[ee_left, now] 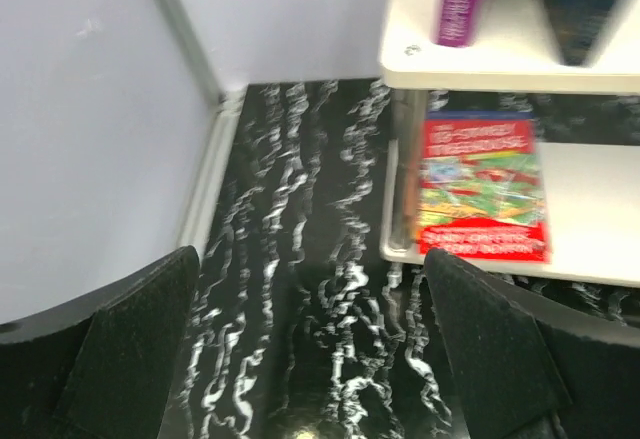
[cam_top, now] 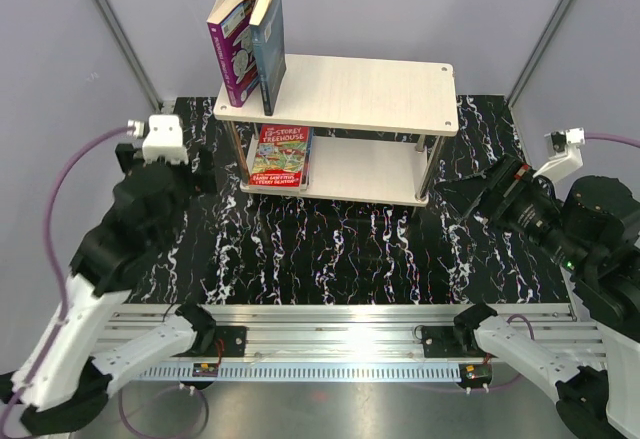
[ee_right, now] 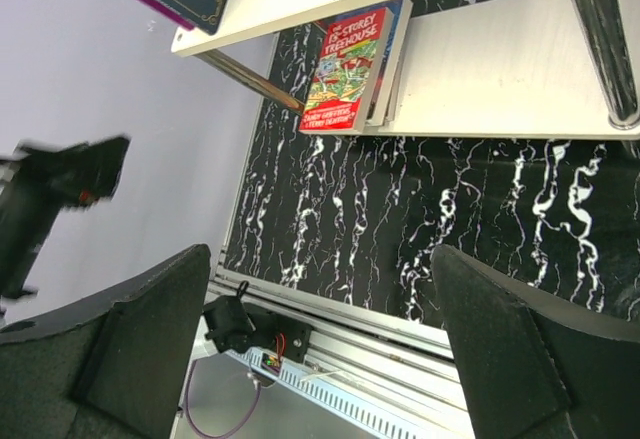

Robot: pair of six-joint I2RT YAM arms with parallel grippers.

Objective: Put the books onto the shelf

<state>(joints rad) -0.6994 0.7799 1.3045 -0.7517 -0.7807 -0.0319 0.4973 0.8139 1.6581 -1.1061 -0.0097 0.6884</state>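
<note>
Both are spread and empty: left pincer (ee_left: 310,344), right pincer (ee_right: 320,344). The purple book (cam_top: 232,44) and dark teal book (cam_top: 271,49) are stood upright at the left end of the shelf (cam_top: 370,89), on the top board. The red Treehouse book (cam_top: 279,156) is stood upright on the lower board, cover facing the front, ahead-right of the nearer left pincer. No loose book is seen on the worktop (cam_top: 350,249).
</note>
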